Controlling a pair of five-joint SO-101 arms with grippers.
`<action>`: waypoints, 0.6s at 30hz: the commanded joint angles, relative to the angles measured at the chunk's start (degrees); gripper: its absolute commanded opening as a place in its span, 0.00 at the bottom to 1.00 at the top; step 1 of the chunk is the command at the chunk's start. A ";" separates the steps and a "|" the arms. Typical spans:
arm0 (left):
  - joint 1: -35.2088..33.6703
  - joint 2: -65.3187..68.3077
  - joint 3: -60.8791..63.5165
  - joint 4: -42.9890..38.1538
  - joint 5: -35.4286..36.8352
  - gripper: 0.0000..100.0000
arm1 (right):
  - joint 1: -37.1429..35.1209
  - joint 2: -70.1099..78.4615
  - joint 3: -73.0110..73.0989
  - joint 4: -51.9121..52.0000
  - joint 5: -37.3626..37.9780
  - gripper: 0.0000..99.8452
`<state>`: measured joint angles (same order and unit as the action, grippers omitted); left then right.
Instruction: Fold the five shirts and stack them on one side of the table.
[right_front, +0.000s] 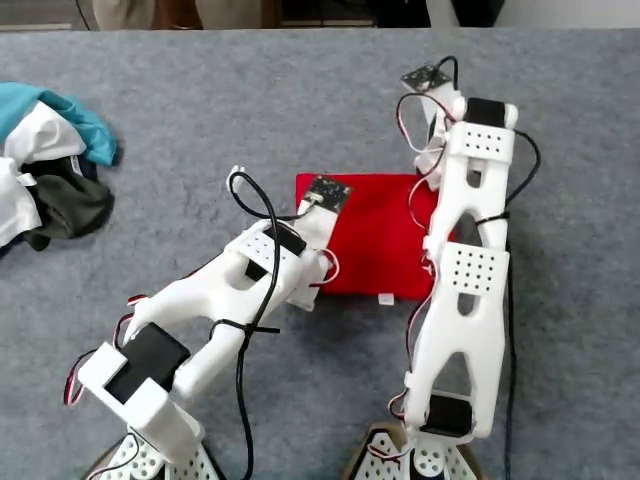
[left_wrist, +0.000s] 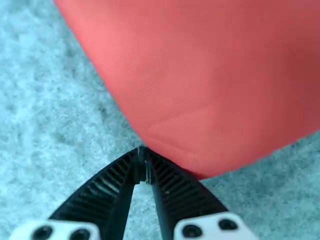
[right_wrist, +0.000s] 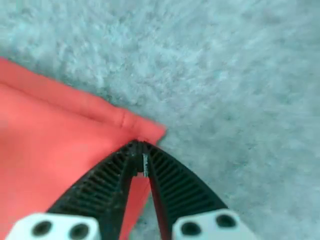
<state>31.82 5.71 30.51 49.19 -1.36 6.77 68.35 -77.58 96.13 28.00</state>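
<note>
Midway across the desk (right_front: 200, 110) lies the red shirt (right_front: 375, 240), partly folded. The left end effector (left_wrist: 143, 156) and right end effector (right_wrist: 140, 150) are each shut at one of its corners. We would move both end effectors off and leave the shirt lying in place. Unfolded shirts (right_front: 45, 165) sit heaped well apart at the desk's edge; only a black cable (right_front: 262, 215) dangles close.

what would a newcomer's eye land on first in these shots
The bright red shirt stands out most, lying flat in the middle of the grey table between the two white arms. The left gripper and the right gripper are both shut, each with its tip at an edge of that shirt. A crumpled pile of shirts in teal, white and dark green sits at the table's left edge in the high view.
</note>
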 joint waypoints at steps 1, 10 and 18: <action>-1.14 -3.30 -0.79 0.70 -0.70 0.02 | 0.92 -8.66 0.04 0.26 0.35 0.00; -1.58 -29.05 0.53 8.18 -5.27 0.02 | 9.63 -24.66 -4.00 6.33 -8.44 0.01; -5.36 -43.65 2.64 17.14 -11.34 0.02 | 17.27 -44.70 18.95 6.33 -9.58 0.00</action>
<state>29.10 -34.11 32.35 64.57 -11.91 21.98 34.07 -68.62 101.23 19.12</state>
